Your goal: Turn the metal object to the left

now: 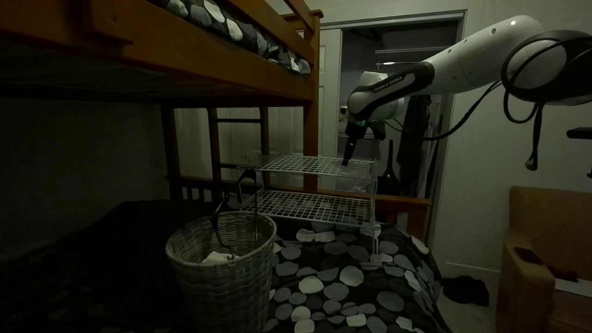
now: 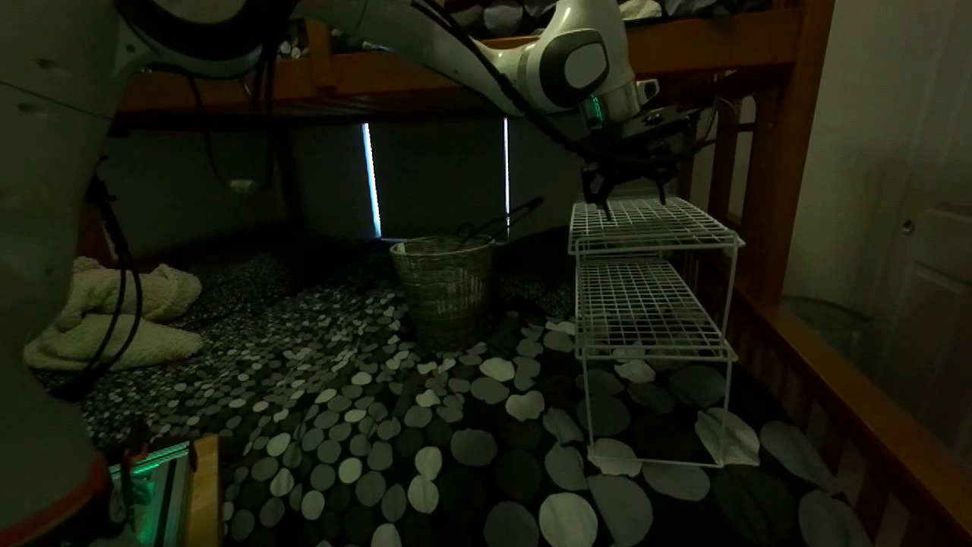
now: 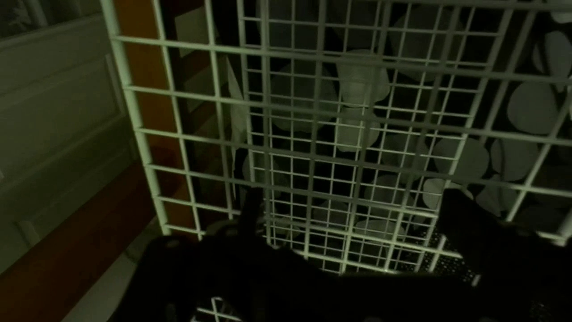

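The metal object is a white two-tier wire-grid rack [image 1: 296,163] with thin legs. It stands upright on the spotted bedding beside the bunk bed's end. It also shows in an exterior view [image 2: 657,248], and its grid fills most of the wrist view [image 3: 263,52]. My gripper [image 1: 345,163] points down over the rack's top tier. In an exterior view, its two dark fingers [image 2: 635,209] are spread apart at about the height of the top grid. In the wrist view the fingers [image 3: 353,193] are wide apart with grid wires between them. I cannot tell whether the fingertips touch or pass between the wires.
A round woven basket [image 1: 226,282] with a dark hanger-like item stands beside the rack; it also shows in an exterior view [image 2: 448,292]. The upper bunk's wooden rail [image 1: 222,55] overhangs the bed. A wooden bed-end rail [image 2: 873,410] runs close beside the rack. A tan armchair [image 1: 527,240] stands off the bed.
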Action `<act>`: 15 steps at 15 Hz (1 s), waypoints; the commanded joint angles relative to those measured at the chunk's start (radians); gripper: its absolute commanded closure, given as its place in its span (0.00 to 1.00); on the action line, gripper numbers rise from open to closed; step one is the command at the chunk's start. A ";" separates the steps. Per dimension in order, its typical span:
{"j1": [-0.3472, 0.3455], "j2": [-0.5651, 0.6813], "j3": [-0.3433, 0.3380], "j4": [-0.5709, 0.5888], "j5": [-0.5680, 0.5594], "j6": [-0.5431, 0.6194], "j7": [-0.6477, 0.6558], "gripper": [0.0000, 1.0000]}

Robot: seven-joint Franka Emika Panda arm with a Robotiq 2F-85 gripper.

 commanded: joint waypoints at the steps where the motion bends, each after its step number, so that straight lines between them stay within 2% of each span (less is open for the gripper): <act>1: -0.018 0.049 0.012 0.078 0.021 -0.092 -0.024 0.00; 9: -0.025 0.131 0.015 0.182 0.069 -0.130 0.023 0.00; 15: -0.002 0.150 -0.022 0.227 -0.008 -0.212 0.096 0.00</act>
